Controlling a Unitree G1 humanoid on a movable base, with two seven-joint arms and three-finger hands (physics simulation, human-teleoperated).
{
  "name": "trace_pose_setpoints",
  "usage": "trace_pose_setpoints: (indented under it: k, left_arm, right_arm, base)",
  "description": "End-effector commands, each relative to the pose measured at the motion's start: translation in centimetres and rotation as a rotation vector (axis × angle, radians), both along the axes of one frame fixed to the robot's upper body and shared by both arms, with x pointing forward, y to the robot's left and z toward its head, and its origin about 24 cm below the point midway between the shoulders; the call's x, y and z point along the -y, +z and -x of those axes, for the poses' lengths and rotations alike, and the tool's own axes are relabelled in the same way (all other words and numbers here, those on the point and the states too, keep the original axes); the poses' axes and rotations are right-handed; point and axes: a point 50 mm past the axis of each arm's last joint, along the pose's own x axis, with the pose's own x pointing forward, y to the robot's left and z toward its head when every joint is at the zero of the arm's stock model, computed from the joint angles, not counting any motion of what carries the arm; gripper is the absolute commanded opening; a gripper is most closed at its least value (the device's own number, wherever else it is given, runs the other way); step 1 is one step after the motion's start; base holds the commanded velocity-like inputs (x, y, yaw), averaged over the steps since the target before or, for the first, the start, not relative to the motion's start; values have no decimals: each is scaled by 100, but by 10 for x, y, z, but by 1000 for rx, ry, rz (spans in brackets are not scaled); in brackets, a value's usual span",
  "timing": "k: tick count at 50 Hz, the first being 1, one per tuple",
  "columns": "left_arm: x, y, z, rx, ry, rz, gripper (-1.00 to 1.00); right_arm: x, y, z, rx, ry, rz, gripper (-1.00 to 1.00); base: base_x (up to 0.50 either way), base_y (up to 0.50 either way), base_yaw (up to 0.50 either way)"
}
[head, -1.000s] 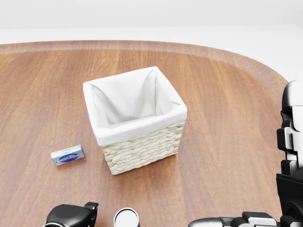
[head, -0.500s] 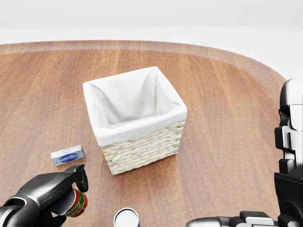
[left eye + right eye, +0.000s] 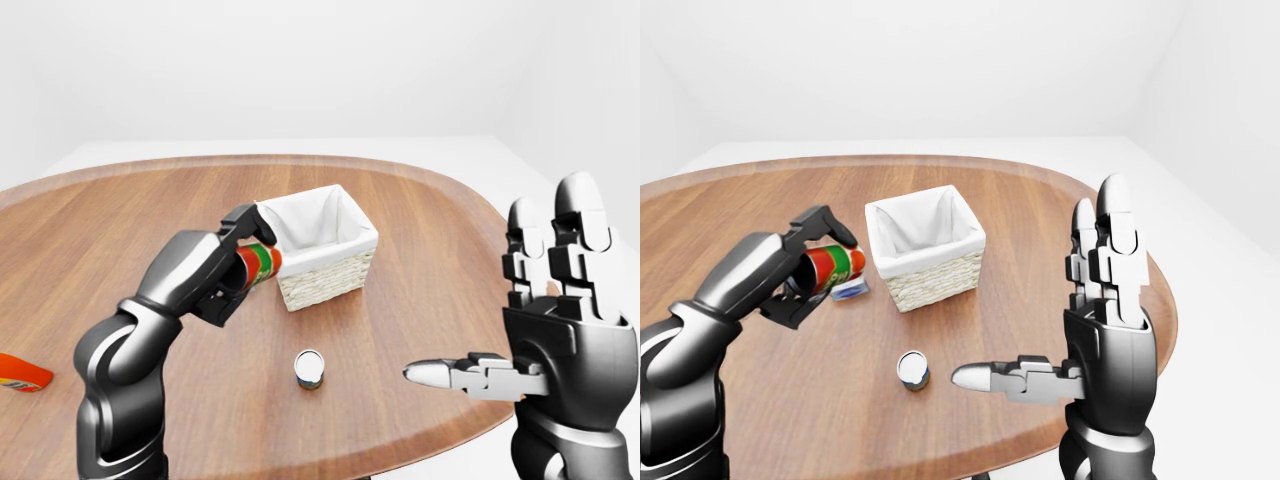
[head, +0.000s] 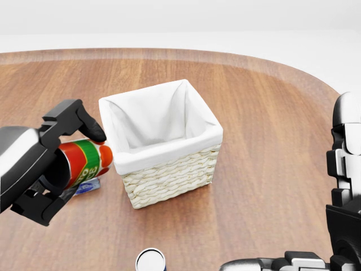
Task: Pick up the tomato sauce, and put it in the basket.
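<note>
We note basket [image 4: 161,141] mid-table [image 4: 271,113]; tomato sauce [image 4: 84,162] just left of it in left hand [image 4: 48,164]; small can [image 3: 912,369] below basket.

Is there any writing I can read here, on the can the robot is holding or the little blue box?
Tomato sauce in the left hand: red and green label, print too blurred to read.
Blue box: mostly hidden, nothing readable.
Small can: no text visible.
Orange thing at the left edge: no text legible.
Basket: none.
</note>
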Motion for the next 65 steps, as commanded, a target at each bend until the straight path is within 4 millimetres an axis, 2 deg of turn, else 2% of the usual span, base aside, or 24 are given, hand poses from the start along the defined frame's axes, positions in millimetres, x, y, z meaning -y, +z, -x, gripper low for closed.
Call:
trace_pose_setpoints:
  k: [1,9,10,12,13,14,17,18,19,20,24,25,26,29,31,32,37,41,45,55,58,60,65]
  left_arm:
    - [19,65,19,271,-142,94,-100]
    - [46,91,-14,311,-132,34,-100]
    - [56,105,-22,332,-157,34,-100]
    - [68,115,-25,358,-183,36,-100]
    - [72,114,-32,332,-184,25,-100]
    - [84,113,-44,293,-192,16,-100]
    - [96,105,-65,202,-167,-7,-100]
    - [99,93,-87,102,-137,-39,-100]
    - [99,92,-89,94,-132,-38,-100]
    - [100,91,-108,43,-97,-40,-100]
    - [106,96,-145,-35,-39,-19,-100]
    - [106,96,-147,-39,-36,-18,-100]
    - [106,96,-160,-45,19,-19,-100]
    - [108,96,-176,-84,74,-3,-100]
    - [111,96,-182,-124,80,30,-100]
    - [111,89,-188,-128,126,35,-100]
    - [107,82,-194,-124,214,20,-100]
    - [109,77,-195,-141,217,-11,-100]
    - [109,64,-196,-157,237,-99,-100]
    - [105,27,-195,-328,215,-204,-100]
    - [102,27,-195,-354,208,-168,-100]
    - [94,25,-196,-364,232,-203,-100]
    - [91,22,-196,-387,232,-223,-100]
  right_arm:
    - [-1,1,0,5,3,0,100]
    - [-1,-1,0,-4,4,-2,100]
    - [-1,0,0,-2,4,-2,100]
    - [-3,0,0,-2,8,-1,100]
    - [-3,0,0,-2,9,1,100]
    - [-3,-1,0,-7,10,0,100]
    - [-1,-1,0,-5,7,-5,100]
    - [0,-2,1,-12,6,-8,100]
    - [0,-2,1,-12,6,-8,100]
    - [0,-2,1,-11,6,-8,100]
    - [1,-2,1,-11,6,-10,100]
    - [1,-2,1,-10,6,-10,100]
    - [0,-1,0,-8,8,-11,100]
    - [0,-1,0,-7,11,-11,100]
    - [0,-1,0,-7,10,-12,100]
    - [1,-1,1,-8,10,-14,100]
    - [1,-2,1,-11,10,-17,100]
    - [1,-1,1,-8,15,-22,100]
    - [0,-2,1,-14,17,-25,100]
    - [2,-4,2,-24,18,-36,100]
    - [2,-4,2,-24,18,-36,100]
    - [2,-3,2,-22,18,-36,100]
    - [1,-3,1,-19,22,-31,100]
  base:
    - [0,0,0]
    - [0,0,0]
    - [0,0,0]
    - [0,0,0]
    - [0,0,0]
    - [0,0,0]
    - [0,0,0]
    - [0,0,0]
    - [0,0,0]
    - [0,0,0]
    - [0,0,0]
    - [0,0,0]
    - [0,0,0]
    - [0,0,0]
    - [0,0,0]
    - [0,0,0]
    - [0,0,0]
    - [0,0,0]
    - [0,0,0]
    - [0,0,0]
    - [0,0,0]
    - [0,0,0]
    - [0,0,0]
